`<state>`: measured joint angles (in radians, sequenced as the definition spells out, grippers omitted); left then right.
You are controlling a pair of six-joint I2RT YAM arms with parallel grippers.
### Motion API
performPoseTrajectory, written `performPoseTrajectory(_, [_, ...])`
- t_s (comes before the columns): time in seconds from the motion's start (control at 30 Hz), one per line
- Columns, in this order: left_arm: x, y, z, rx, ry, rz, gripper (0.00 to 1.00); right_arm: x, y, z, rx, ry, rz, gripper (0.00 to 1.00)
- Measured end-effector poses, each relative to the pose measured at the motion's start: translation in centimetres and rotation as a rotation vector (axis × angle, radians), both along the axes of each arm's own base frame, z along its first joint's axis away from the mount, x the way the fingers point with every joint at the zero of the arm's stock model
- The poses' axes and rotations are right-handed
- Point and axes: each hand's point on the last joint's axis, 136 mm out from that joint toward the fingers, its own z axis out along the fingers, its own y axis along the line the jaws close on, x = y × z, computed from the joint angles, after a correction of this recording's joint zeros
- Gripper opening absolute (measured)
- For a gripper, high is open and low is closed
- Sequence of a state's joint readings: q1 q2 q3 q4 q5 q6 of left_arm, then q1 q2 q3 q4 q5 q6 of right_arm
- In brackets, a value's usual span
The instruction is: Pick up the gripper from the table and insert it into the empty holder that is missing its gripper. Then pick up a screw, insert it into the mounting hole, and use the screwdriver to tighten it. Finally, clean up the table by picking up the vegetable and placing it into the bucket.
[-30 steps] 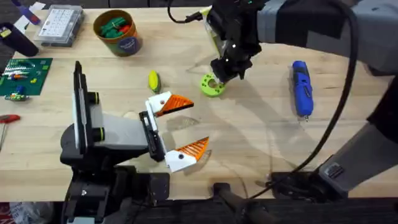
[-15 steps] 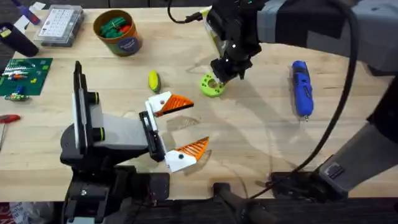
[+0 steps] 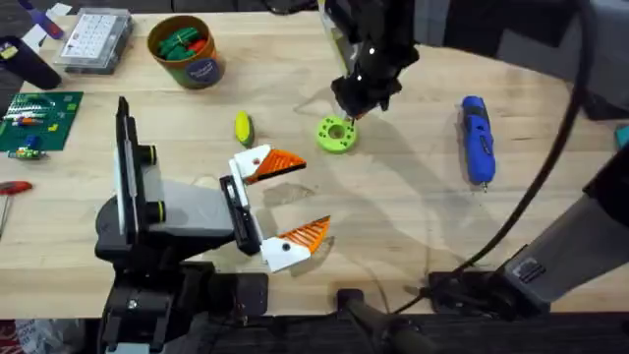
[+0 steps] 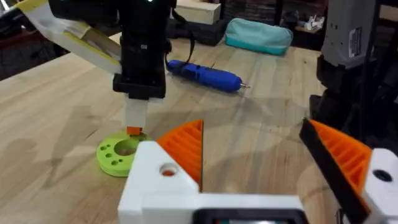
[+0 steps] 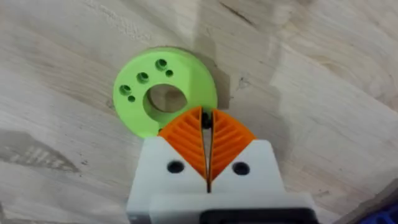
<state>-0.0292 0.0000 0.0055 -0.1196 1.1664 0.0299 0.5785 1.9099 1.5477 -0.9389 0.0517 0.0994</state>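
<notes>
My right gripper (image 3: 351,111) hangs just above a green ring (image 3: 335,135) with several holes. Its orange pads (image 5: 186,140) are shut on a tiny dark screw (image 5: 206,121) at their tips, over the green ring (image 5: 163,98). My left gripper (image 3: 307,197) rests open near the table's middle, nothing between its fingers (image 4: 186,146). The blue screwdriver (image 3: 477,138) lies at the right. The yellow vegetable (image 3: 242,128) lies left of the ring. The orange-tan bucket (image 3: 201,69) stands at the back left. The holder is on my left gripper, with the orange finger already set in it.
A clear compartment box (image 3: 93,39) sits beside the bucket, a green circuit board (image 3: 34,123) and a red-handled tool (image 3: 12,187) at the left edge. A teal bag (image 4: 258,34) lies beyond the screwdriver (image 4: 205,73). Bare wood lies between ring and screwdriver.
My right gripper has lifted off the green ring and drawn slightly toward the table's far side, fingers still shut. The left arm has not moved.
</notes>
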Motion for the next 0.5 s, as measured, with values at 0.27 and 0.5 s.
performPoseTrajectory(0.27, [0.0, 0.0, 0.0, 0.000, 0.000, 0.000, 0.986, 0.4, 0.3, 5.0, 0.020, -0.035, 0.016, 0.003])
performPoseTrajectory(0.5, [0.0, 0.0, 0.0, 0.000, 0.000, 0.000, 0.986, 0.9, 0.9, 9.8, 0.047, -0.092, 0.071, 0.003])
